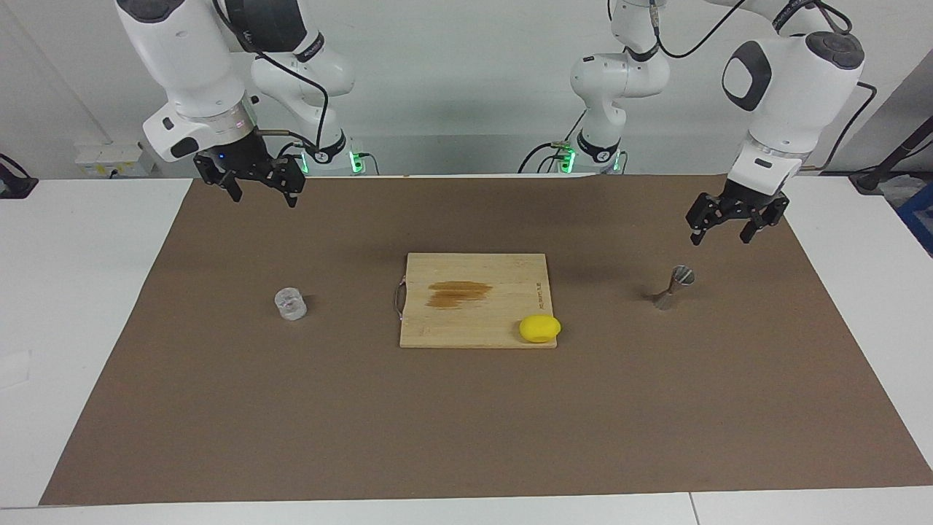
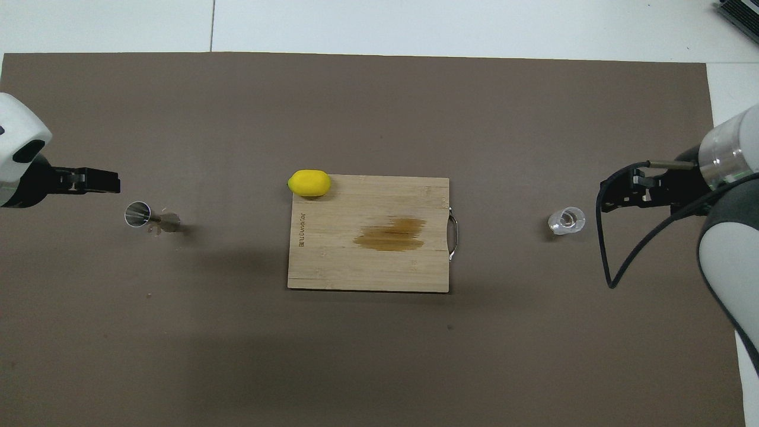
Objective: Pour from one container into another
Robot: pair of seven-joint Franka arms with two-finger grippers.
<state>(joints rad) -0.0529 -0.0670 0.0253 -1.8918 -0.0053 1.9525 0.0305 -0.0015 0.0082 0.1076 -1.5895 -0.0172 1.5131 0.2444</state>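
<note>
The left claw [image 1: 720,232] is hanging wide open with nothing in it, up over the brown mat [image 1: 466,408]. The metal jigger [image 1: 673,287] is standing near it, lower down. The right claw [image 1: 264,195] is waiting open and holding nothing too. The glass cup [image 1: 291,303] is sitting well apart from it.

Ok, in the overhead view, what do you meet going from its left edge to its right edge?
Left gripper → metal jigger → lemon → cutting board → glass cup → right gripper.
</note>
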